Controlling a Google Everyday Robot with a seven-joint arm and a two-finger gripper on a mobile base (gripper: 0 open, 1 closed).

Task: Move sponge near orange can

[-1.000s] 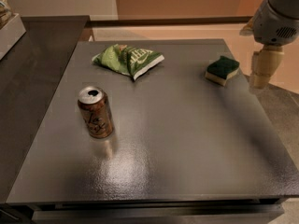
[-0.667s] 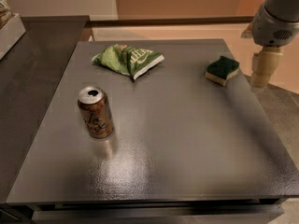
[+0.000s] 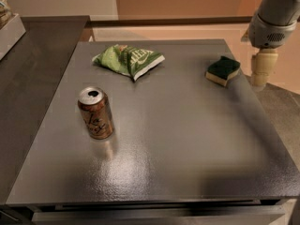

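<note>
Almost nothing has changed — the gripper [image 3: 260, 74] still hangs at the frame's right edge, just beside the sponge [image 3: 223, 70], which lies unmoved at the upper right of the bench [image 3: 187, 139]; the two are apart. The orange can [image 3: 96, 114] stands well apart at centre left — no grasp yet, I judge

The tool [image 3: 259, 81] hangs at the counter's [image 3: 187, 144] right edge, just beside the sponge [image 3: 223, 70] and apart from it. The sponge lies green side up near the far right corner. The orange can [image 3: 96, 113] stands upright on the left, well apart from the sponge. A green chip bag [image 3: 128, 60] lies nearer the far edge.
</note>
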